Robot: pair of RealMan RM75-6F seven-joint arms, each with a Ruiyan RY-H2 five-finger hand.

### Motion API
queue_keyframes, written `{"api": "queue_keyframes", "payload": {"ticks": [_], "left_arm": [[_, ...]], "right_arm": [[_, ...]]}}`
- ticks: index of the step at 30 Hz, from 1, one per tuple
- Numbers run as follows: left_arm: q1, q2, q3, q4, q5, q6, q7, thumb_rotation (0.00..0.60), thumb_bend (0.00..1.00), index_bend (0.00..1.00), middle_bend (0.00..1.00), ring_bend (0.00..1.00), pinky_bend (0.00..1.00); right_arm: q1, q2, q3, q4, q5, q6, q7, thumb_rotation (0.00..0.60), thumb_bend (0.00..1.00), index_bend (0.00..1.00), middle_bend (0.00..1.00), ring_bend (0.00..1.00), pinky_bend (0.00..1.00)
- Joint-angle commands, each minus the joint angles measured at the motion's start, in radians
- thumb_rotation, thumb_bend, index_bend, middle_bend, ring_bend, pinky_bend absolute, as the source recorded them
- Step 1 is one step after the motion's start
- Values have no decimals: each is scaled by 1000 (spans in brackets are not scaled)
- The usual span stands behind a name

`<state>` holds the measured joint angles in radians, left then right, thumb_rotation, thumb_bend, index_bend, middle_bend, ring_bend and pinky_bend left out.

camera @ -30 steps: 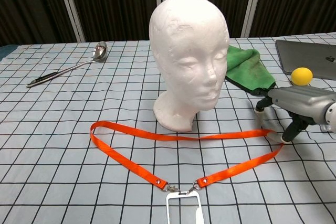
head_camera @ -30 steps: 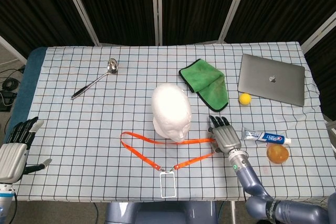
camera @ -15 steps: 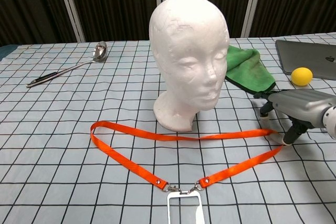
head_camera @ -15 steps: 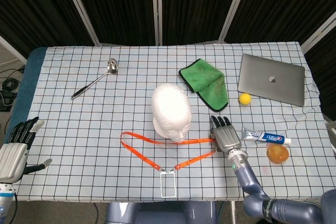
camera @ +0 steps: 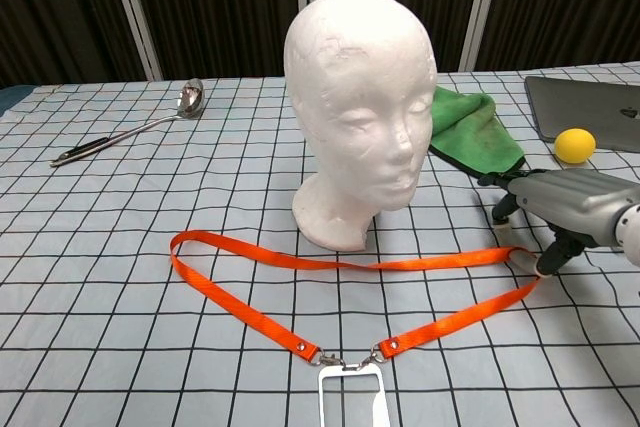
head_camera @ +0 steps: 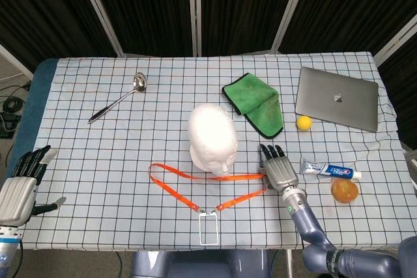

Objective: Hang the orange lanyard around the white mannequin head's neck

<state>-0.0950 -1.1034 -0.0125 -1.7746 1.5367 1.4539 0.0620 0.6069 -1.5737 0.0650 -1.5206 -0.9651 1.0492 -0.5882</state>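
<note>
**Lanyard: handling properties and grasp point**

Orange flat woven lanyard (camera: 300,262) lies slack on the bench as an open loop in front of the white foam mannequin head (camera: 360,97), which stands upright on its neck base. A clear badge holder (camera: 350,402) hangs from two metal clips at the near end of the loop. The far strand passes just in front of the neck base without encircling it.

Handling, as a judgement: the strap is light, limp and thin. It will sag and fold when lifted, and offers no stiffness to keep the loop open. The badge end will pull downward. The head looks lightweight and could tip or slide if the strap snags on it.

Grasp point: the right bend of the loop, where the right hand (camera: 565,207) is placed. Its fingers curl down around that bend, fingertips at the strap — whether the strap is actually pinched cannot be told from either view. The left hand (head_camera: 19,183) is at the near left bench edge, fingers apart, holding nothing.

Surface: white cloth (head_camera: 130,154) with a dark grid, slightly creased — a thin strap lying flat on it is hard to get under.

Room: dark folding panels with pale frames stand behind the bench.
</note>
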Motion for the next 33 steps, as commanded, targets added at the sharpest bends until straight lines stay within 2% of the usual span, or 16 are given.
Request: {"api": "queue_keyframes", "payload": {"ticks": [1,3,7,8,14,21,26,33], "left_arm": [[-22,-8,-8,7,-4,-28,3,600,0,11,0,0,0],[-51,-19,-27,10,-15,-61,3,600,19,82,0,0,0],[-124,-37,-58,2,-33,-154,12,600,232,236,0,0,0],[-149,-49,-67,5,-32,-181,16,600,247,251,0,0,0],[-299,-160,-136,23,-125,-366,87,600,283,321,0,0,0],[-436,-327,-193,96,-282,-499,235,600,344,360,0,0,0],[-507,-443,-213,177,-381,-519,348,600,369,390,0,0,0],[-559,-552,-206,276,-499,-543,410,600,370,436,0,0,0]], "right_arm": [[-16,22,-12,-18,-40,17,29,600,417,692,10,0,0],[-28,43,-20,-38,-67,31,47,600,417,693,12,0,0],[-44,85,-37,-76,-110,38,76,600,417,694,14,0,0],[-47,92,-40,-84,-119,40,82,600,417,695,15,0,0],[-56,123,-50,-127,-156,41,103,600,417,695,15,0,0],[-55,134,-45,-150,-150,20,115,600,417,697,15,0,0],[-52,134,-44,-144,-148,4,117,600,417,698,16,0,0],[-48,126,-36,-128,-145,-16,137,600,417,699,17,0,0]]}}
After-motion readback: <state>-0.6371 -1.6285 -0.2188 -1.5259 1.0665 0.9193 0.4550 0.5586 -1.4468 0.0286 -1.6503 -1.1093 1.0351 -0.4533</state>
